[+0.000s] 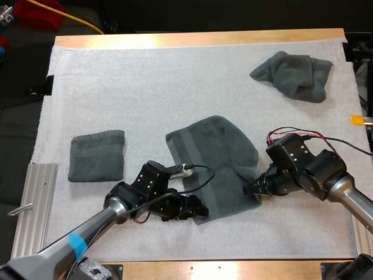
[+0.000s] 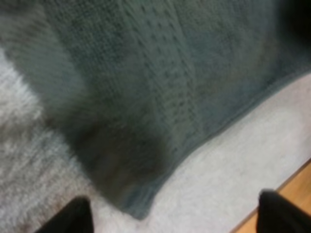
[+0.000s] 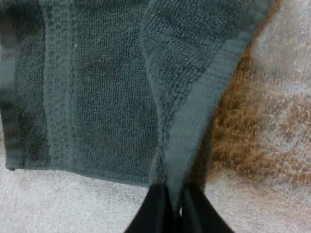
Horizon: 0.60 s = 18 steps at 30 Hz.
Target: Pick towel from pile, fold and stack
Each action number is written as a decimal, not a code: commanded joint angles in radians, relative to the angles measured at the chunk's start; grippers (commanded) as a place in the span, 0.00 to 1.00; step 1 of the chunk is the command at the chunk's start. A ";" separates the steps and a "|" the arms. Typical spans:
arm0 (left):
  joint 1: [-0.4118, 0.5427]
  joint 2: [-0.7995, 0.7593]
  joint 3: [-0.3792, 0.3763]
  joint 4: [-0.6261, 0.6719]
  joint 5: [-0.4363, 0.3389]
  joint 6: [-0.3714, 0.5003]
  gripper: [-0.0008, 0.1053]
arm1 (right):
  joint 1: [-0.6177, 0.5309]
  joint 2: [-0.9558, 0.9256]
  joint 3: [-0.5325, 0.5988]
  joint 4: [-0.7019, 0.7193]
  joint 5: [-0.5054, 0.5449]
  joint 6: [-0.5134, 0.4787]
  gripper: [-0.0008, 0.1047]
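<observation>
A white mat (image 1: 175,70) covers the table. High view: a spread towel (image 1: 218,157) lies mid-mat, a folded towel (image 1: 97,154) to its left and a crumpled towel (image 1: 294,74) far right. Left wrist view: the left gripper (image 2: 175,213) stands released, clear of the spread towel's corner. Right wrist view: the right gripper (image 3: 176,208) pinches its lifted hem.

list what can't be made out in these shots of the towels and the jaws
High view: whether the left jaws touch the spread towel; their height doesn't show from above.
Left wrist view: whether that towel's corner lies flat; blurred.
High view: layer count of the folded towel; too small.
High view: whether the crumpled towel is one or several; its folds hide that.
</observation>
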 commanded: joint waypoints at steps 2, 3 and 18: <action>-0.005 0.033 0.000 -0.004 -0.008 -0.024 0.59 | 0.000 -0.011 -0.005 0.008 0.005 -0.011 0.01; -0.005 0.048 0.000 -0.004 -0.008 -0.031 0.59 | 0.000 -0.011 -0.005 0.008 0.005 -0.011 0.01; -0.005 0.197 -0.020 -0.089 0.137 -0.121 0.60 | 0.000 -0.011 -0.005 0.008 0.005 -0.025 0.01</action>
